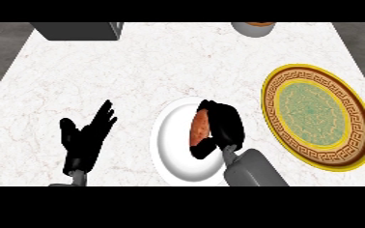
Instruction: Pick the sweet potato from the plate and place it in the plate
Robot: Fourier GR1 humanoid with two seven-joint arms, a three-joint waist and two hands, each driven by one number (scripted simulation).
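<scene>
A reddish-brown sweet potato (199,125) lies on a plain white plate (171,142) near the counter's front middle. My right hand (224,125) is over that plate, its fingers and thumb curled round the sweet potato from the right side. To the right sits a gold-rimmed plate with a green patterned centre (314,116), with nothing on it. My left hand (85,135) rests open at the lower left, fingers up, away from both plates.
A dark grey box (78,30) stands at the counter's back left. A small grey bowl (253,28) shows at the back edge, right of centre. The white marbled counter (143,67) stretches between them.
</scene>
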